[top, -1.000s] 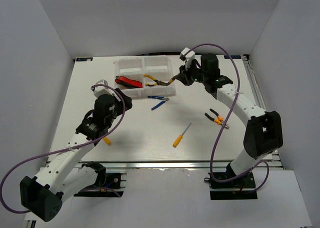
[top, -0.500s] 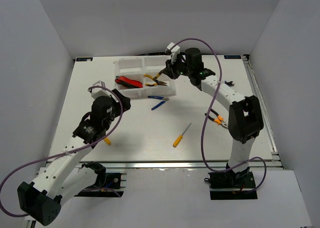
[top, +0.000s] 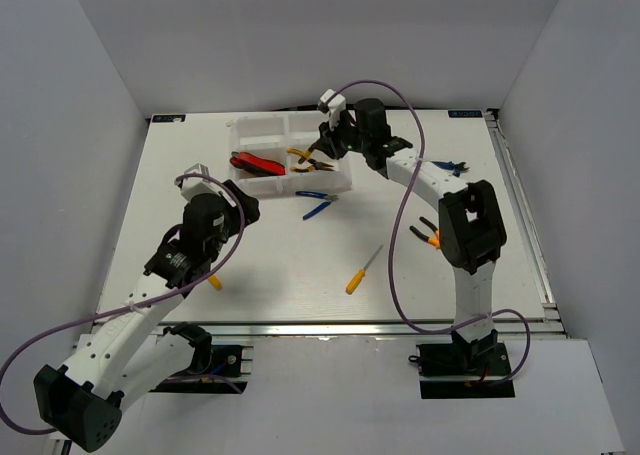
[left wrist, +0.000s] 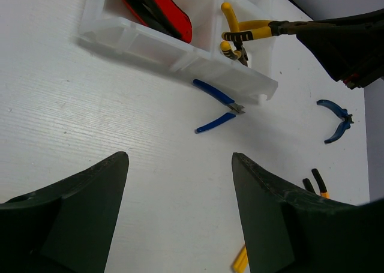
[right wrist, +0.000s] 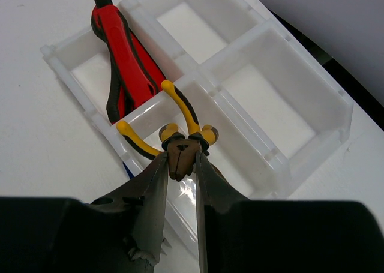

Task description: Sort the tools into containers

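Observation:
The white tray (top: 262,131) of containers stands at the back of the table. Red-and-black cutters (top: 255,163) (right wrist: 123,51) lie in its front-left compartment. My right gripper (top: 325,151) (right wrist: 182,165) is shut on the head of yellow-and-black pliers (top: 300,158) (right wrist: 187,110), holding them over the front-right compartment with the handles spread toward the cutters. Blue pliers (top: 318,201) (left wrist: 219,108) lie just in front of the tray. My left gripper (top: 238,201) (left wrist: 180,159) hovers open and holds nothing, left of the blue pliers.
A yellow-handled screwdriver (top: 363,270) lies mid-table, and another yellow handle (top: 213,282) lies beside the left arm. Orange-and-black pliers (top: 425,235) sit partly behind the right arm. A second blue pair (top: 450,165) (left wrist: 336,120) lies right of the tray.
The right arm has swung left with the yellow pliers, from beside the tray's right end to over its front-right compartment. The left arm has barely shifted.

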### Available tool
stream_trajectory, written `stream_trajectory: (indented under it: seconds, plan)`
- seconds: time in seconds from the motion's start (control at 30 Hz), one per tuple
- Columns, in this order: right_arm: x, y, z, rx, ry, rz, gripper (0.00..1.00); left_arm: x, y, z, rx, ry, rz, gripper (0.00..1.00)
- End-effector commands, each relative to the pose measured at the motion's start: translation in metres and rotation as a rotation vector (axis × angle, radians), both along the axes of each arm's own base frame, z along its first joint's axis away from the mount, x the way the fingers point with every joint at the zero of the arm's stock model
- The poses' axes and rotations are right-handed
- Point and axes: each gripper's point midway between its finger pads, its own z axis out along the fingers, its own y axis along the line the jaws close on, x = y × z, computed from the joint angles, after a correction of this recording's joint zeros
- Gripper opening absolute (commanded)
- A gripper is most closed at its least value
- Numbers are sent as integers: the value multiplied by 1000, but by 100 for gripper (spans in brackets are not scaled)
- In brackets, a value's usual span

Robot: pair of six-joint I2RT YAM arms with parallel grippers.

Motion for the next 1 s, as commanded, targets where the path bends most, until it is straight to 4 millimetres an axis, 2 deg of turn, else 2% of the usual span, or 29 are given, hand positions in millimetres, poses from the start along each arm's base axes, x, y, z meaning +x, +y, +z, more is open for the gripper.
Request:
stream_trajectory:
  seconds: [0.0, 0.2, 0.23, 0.27, 0.33, 0.37, 0.4, 0.43, 0.47, 0.5, 0.6, 0.63, 0.7, 0.73, 0.77, 0.8, 0.83, 0.87, 0.9, 0.93, 0.97]
  plan:
    - [16, 17, 49, 85, -163, 20, 0, -1, 2, -1, -6, 0, 11, 81]
    - [24, 20, 32, 65, -176, 17, 0, -1, 3, -2, 0, 7, 11, 81]
    - [25, 20, 29, 59, -177, 17, 6, -1, 3, -2, -3, 9, 15, 81]
    - [25, 19, 26, 49, -180, 14, 24, -1, 3, -2, -6, 6, 15, 81]
    - [24, 14, 13, 30, -161, 12, 39, -2, 3, -5, -13, 8, 17, 81]
    - [22, 13, 14, 27, -162, 11, 50, -2, 3, -5, -16, 5, 19, 81]
    - [20, 9, 6, 13, -152, 13, 55, -3, 4, -6, -18, 6, 20, 81]
    - [19, 6, 5, 6, -148, 11, 59, -4, 4, -7, -19, 7, 22, 81]
    - [17, 3, 10, 6, -154, 9, 67, -4, 4, -7, -19, 7, 22, 81]
    - [14, -2, 4, -8, -145, 9, 71, -3, 5, -7, -20, 5, 26, 81]
    - [5, -19, 22, -13, -154, 8, 82, -4, 6, -10, -16, 17, 35, 82]
    - [-2, -27, 36, -5, -166, 15, 88, -4, 8, -11, -17, 22, 47, 82]
    - [-21, -40, 42, -16, -130, 90, 89, -5, 10, -17, -7, 47, 60, 82]
    - [-32, -46, 63, -20, -170, 136, 89, -5, 10, -21, -7, 63, 69, 81]
    - [-50, -46, 68, -3, -148, 221, 89, -6, 13, -25, 0, 78, 82, 80]
    - [-60, -60, 64, -16, -93, 234, 89, -7, 13, -28, -8, 91, 93, 78]
    - [-80, -64, 77, 9, -98, 302, 89, -8, 16, -33, 2, 108, 107, 72]
    - [-92, -76, 71, 8, -38, 322, 89, -9, 18, -36, 2, 115, 118, 65]
    - [-103, -81, 71, 16, -18, 352, 89, -10, 19, -38, -7, 123, 134, 54]
    - [-119, -89, 68, 16, -8, 373, 88, -11, 22, -40, -7, 128, 148, 41]
    - [-132, -94, 68, 34, 4, 411, 86, -13, 26, -41, -4, 137, 165, 18]
